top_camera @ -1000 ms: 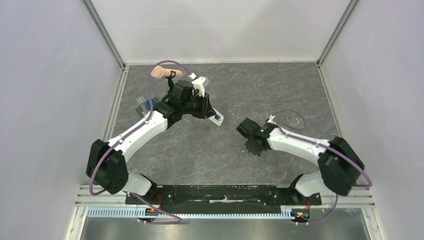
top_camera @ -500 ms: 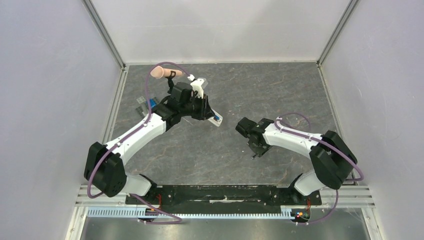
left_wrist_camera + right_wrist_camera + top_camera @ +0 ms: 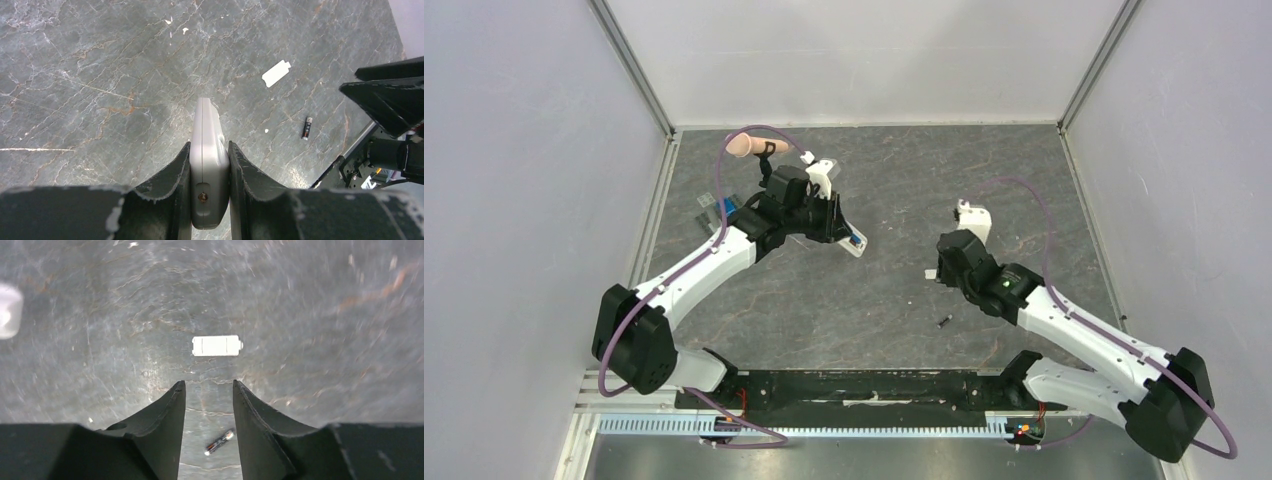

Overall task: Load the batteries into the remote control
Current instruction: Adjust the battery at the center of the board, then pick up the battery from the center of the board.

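Observation:
My left gripper [image 3: 839, 228] is shut on the slim white remote control [image 3: 852, 240] and holds it edge-up above the table; in the left wrist view the remote [image 3: 209, 165] sits clamped between both fingers. A blue spot shows at the remote's outer end [image 3: 857, 238]; I cannot tell if it is the blue battery. The dark grey battery [image 3: 944, 322] lies loose on the table, also in the left wrist view [image 3: 307, 128]. My right gripper [image 3: 209, 385] is open and empty, raised above that battery [image 3: 220, 442]. It also shows in the top view [image 3: 946, 268].
A small white battery cover [image 3: 217, 345] lies on the table ahead of the right fingers, also in the left wrist view [image 3: 275, 73]. A pink microphone [image 3: 746, 145] and a blue brick with grey plate [image 3: 714, 207] sit at the back left.
My right arm has swung out to the right and its gripper has lifted away, leaving the dark battery lying on the table. The left gripper and remote have hardly moved.

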`<state>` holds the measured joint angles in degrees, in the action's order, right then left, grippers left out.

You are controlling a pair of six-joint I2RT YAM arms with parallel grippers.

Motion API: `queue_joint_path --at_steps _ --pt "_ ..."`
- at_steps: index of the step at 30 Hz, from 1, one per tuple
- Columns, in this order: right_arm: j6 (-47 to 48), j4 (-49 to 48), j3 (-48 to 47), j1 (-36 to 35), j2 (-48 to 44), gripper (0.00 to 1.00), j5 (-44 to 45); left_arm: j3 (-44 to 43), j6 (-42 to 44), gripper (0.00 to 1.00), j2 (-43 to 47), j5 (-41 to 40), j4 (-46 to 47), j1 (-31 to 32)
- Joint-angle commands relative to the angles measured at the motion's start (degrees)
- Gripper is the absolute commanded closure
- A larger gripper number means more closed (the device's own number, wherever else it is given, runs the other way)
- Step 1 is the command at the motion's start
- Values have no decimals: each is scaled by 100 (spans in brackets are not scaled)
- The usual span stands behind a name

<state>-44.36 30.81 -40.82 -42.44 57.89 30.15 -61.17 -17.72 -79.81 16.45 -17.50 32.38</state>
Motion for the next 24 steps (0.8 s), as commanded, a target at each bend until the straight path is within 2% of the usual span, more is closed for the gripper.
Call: queue_joint_path --at_steps 1,3,6,8,10,17,24 --pt "3316 -375 -921 22 120 56 -737 -264 357 98 211 -23 -84 -8" --pt "4508 -358 -1229 15 361 53 -1416 -272 350 98 188 -17 -63 -28" --pt "5776 6 -1312 16 843 50 -1244 -379 335 98 95 62 -60 -59" --pt "6311 741 -1309 18 1107 51 -1347 -455 329 98 41 95 -78 -99" --pt "6635 1147 -1067 29 1048 52 -1588 -460 278 98 58 81 -21 -164" --pt "7642 1370 -112 26 -35 50 -2353 -492 14 98 23 -400 13 -382" --pt "7961 1368 390 17 276 50 -2478 -576 -21 98 -173 -314 122 -442"
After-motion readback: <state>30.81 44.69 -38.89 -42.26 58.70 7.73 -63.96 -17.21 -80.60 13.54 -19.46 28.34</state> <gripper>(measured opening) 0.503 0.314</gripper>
